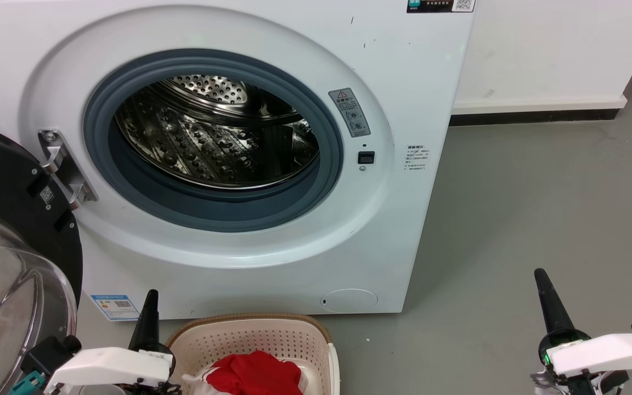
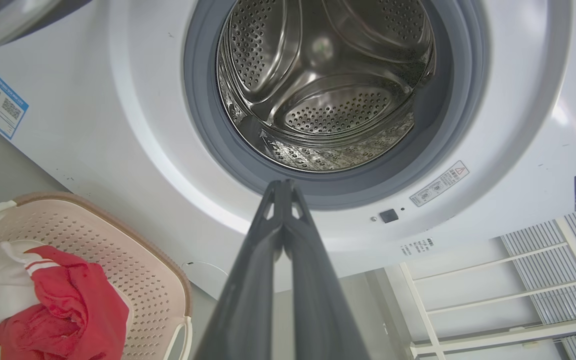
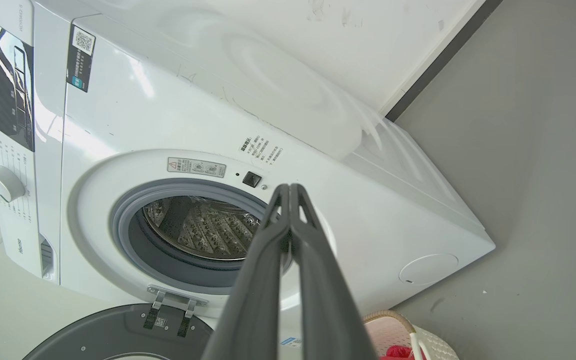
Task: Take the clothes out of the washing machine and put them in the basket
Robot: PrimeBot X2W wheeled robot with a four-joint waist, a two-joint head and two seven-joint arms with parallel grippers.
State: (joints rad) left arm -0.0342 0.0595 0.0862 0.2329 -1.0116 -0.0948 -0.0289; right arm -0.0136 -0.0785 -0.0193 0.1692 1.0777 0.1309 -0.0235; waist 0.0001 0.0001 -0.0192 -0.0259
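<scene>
The white washing machine (image 1: 415, 82) stands ahead with its door (image 1: 3, 230) swung open to the left. Its steel drum (image 1: 217, 131) holds no fabric that I can see. Red clothes (image 1: 255, 374) with white trim lie in the cream basket (image 1: 250, 334) on the floor in front of the machine. The left wrist view shows the same clothes (image 2: 63, 310) in the basket (image 2: 133, 260). My left gripper (image 1: 151, 299) is shut just left of the basket, holding nothing. My right gripper (image 1: 541, 277) is shut over the bare floor at the right. Both wrist views show the fingers pressed together.
Grey floor (image 1: 541, 192) stretches to the right of the machine up to a white wall with a dark skirting (image 1: 535, 116). The open door's glass bowl (image 1: 9, 307) bulges out at the lower left, close to my left arm. A white rack (image 2: 508, 280) appears in the left wrist view.
</scene>
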